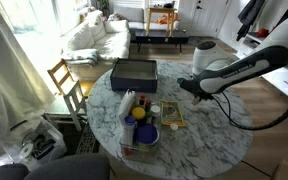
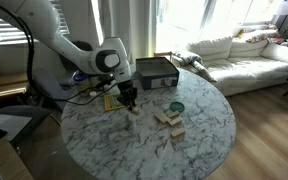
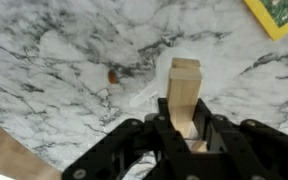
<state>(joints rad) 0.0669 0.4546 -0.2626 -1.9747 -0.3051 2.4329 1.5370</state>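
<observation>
Pale wooden block — long, squared, light grain — end-on to the marble table, gripper jaws pinched on its upper part, wrist cam shows that grip close-up, ext. view alone shows black box & loose blocks well apart

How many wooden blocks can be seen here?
5: the held block between the fingers; a nearer block and three farther blocks together on the marble table; others may be hidden.

Exterior views from different sides (both share the table), wrist view close, downward
</observation>
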